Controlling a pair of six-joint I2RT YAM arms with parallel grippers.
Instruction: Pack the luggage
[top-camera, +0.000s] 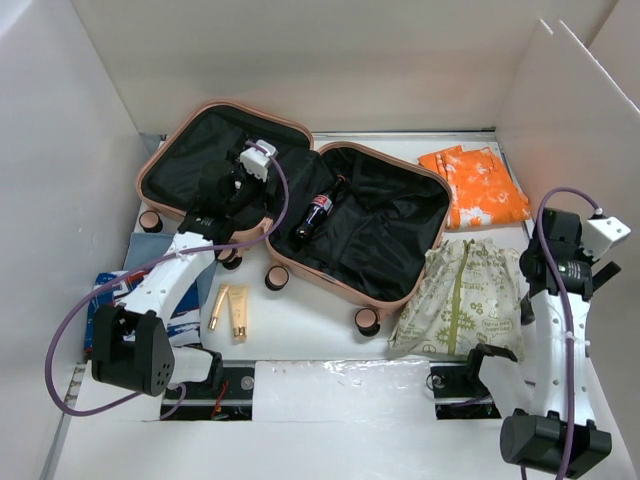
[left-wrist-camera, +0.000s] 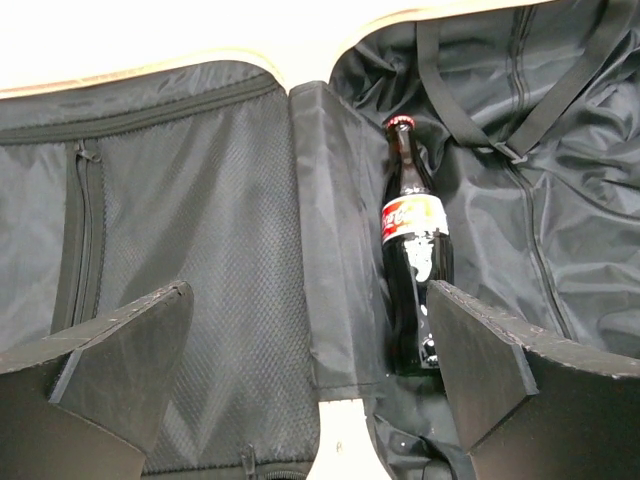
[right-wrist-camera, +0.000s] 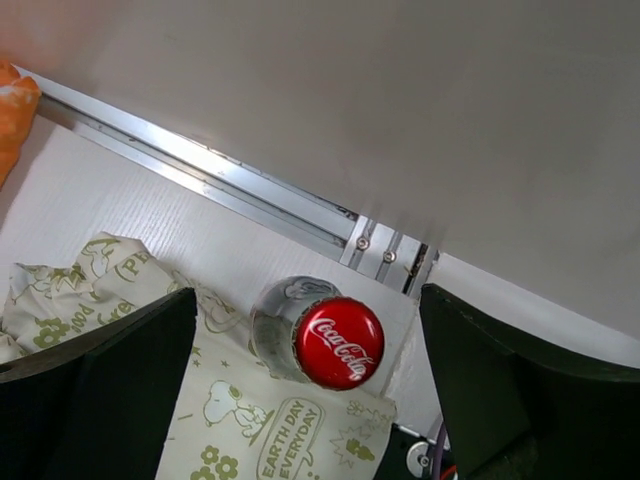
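Jaws of both grippers stand wide apart and hold nothing. The right gripper (right-wrist-camera: 308, 300) hangs to the right of the luggage (top-camera: 330, 287), directly above a red-capped Coca-Cola container (right-wrist-camera: 330, 340). That container stands upright, its long axis pointing up into the gap between the fingers, and it touches the edge of the printed drawstring bag (top-camera: 455, 300). By judgement, the right arm is the nearer one for this pick, and the carry then runs leftward to the luggage. The left gripper (left-wrist-camera: 310, 300) is over the luggage hinge, above the open shell.

Count, from the luggage's near side outward:
- Near side: one gold tube (top-camera: 218, 308) and one beige tube (top-camera: 238, 312), side by side.
- Near-left corner: one blue packet (top-camera: 190, 310), partly under the left arm.
- Near-right corner: one drawstring bag and one upright container.
- Centre: one luggage, lying open, black lining up.
- Inside its right half: one glass cola bottle (top-camera: 318, 212), just beside the hinge, its long axis along the hinge, cap toward the far side.
- Far right: one folded orange cloth (top-camera: 485, 185).
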